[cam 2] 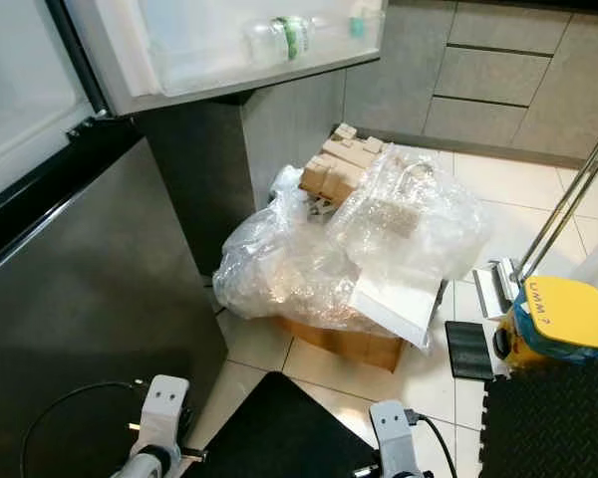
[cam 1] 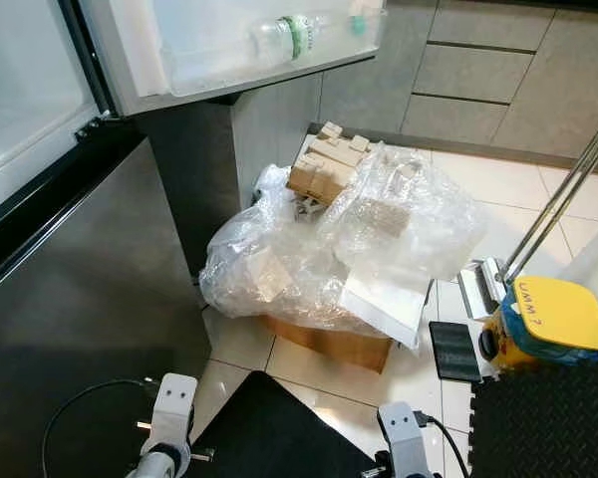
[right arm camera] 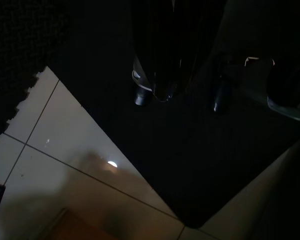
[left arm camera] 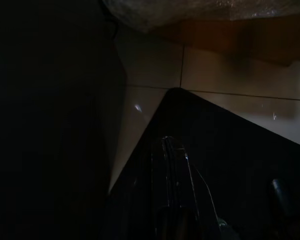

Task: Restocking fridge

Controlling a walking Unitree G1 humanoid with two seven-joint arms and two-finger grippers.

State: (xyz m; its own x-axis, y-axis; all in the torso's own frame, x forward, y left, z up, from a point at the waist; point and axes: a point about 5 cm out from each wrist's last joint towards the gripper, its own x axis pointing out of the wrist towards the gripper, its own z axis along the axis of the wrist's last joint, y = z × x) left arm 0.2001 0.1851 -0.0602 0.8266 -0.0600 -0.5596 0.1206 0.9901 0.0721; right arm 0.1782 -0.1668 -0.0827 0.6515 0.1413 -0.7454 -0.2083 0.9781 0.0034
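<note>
Both arms are hanging low at the robot's sides over a black floor mat (cam 1: 279,428). The left pincer (left arm camera: 176,165) is appearing in its dim wrist view as fingers lying close together with nothing between them, and the right pincer (right arm camera: 157,92) is looking the same, its tips nearly touching and empty above the mat. Just beyond the mat, a cardboard box (cam 1: 329,344) is sitting on the pale tiled floor (cam 1: 244,344), heaped with crumpled clear plastic wrap (cam 1: 309,254) and a flat white packet (cam 1: 384,299); small brown cartons (cam 1: 324,164) are stacked against its far side. To the right, a yellow-topped device (cam 1: 558,319) is standing beside a foam mat. Farther off and above, the open fridge door (cam 1: 229,45) is carrying a clear bottle with a green label (cam 1: 299,35) lying in its shelf, well apart from the box. The robot is apparently facing the supplies before picking anything up; doing this step well is likely calling for bending toward the box, clearing the loose wrap aside first, and opening a pincer wide before closing on one firm item rather than on slippery film.
</note>
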